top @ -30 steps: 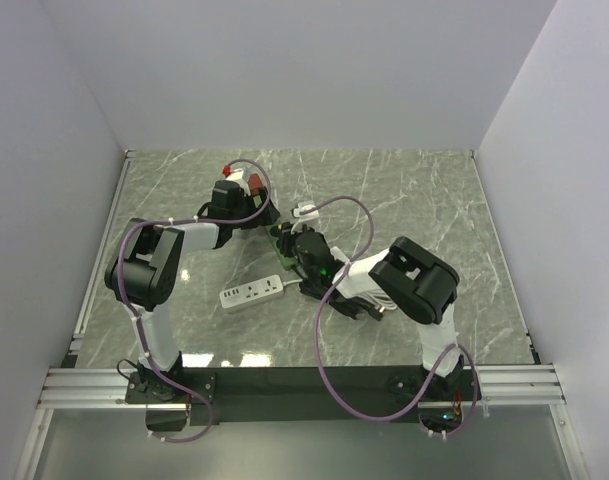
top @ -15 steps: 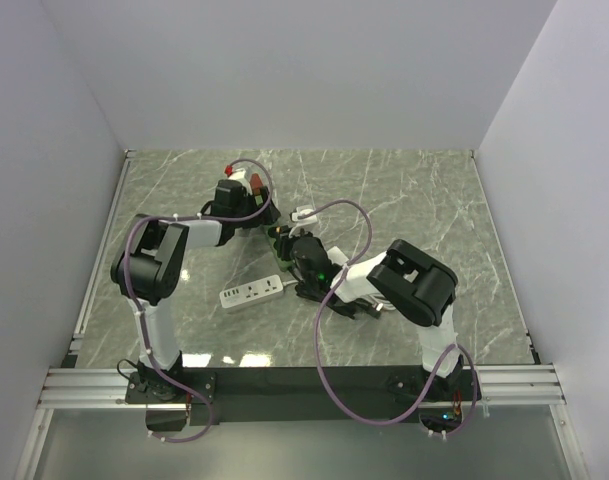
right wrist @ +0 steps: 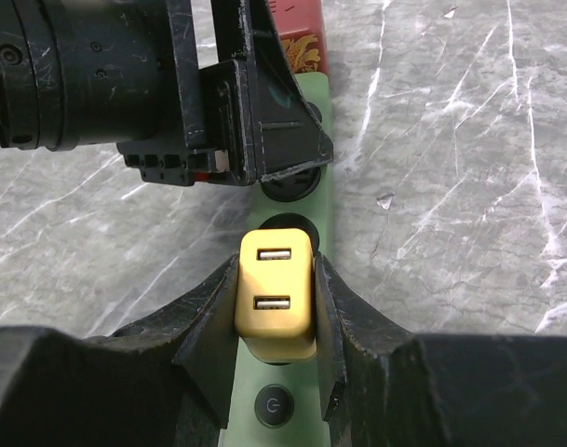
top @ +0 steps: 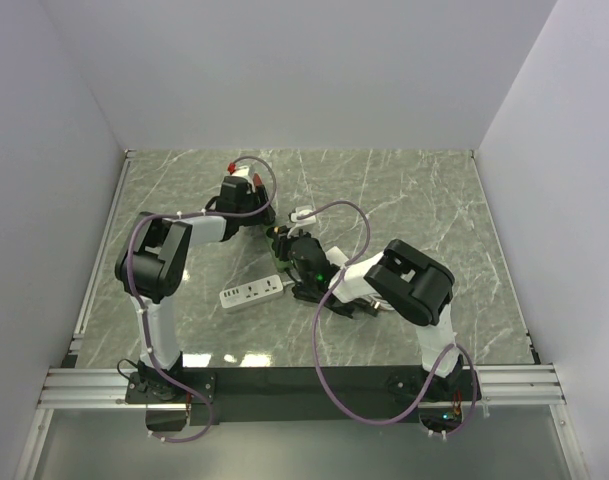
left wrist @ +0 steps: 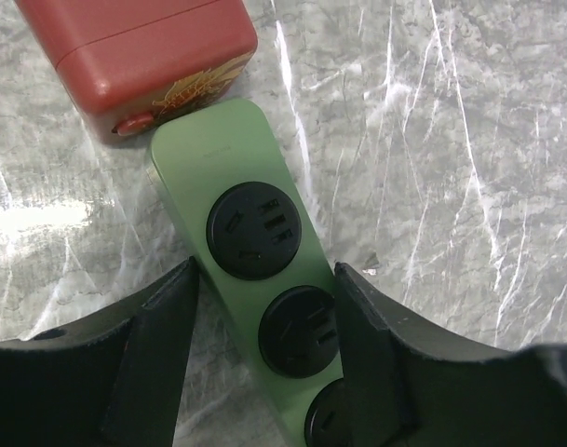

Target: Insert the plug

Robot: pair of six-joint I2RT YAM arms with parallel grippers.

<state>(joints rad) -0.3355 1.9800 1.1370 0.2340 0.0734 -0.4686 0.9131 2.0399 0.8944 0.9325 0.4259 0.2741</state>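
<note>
A green power strip (left wrist: 218, 149) with round black sockets lies on the marble table; it also shows in the top view (top: 275, 233). My left gripper (left wrist: 264, 275) straddles it across one socket, both fingers against its sides. My right gripper (right wrist: 276, 270) is shut on a yellow plug (right wrist: 276, 298) with two USB ports. It holds the plug over a socket of the strip (right wrist: 318, 112), just in front of the left gripper's fingers (right wrist: 283, 140). The plug hides its prongs and most of that socket. A round power button (right wrist: 274, 407) sits below the plug.
A red box (left wrist: 134, 47) stands against the strip's far end. A white power strip (top: 252, 292) lies left of the right arm. A small white camera sits on the right gripper. White walls enclose the table.
The left arm's elbow and wrist have shifted toward the back of the table. The right gripper has edged slightly left and to the front with the plug.
</note>
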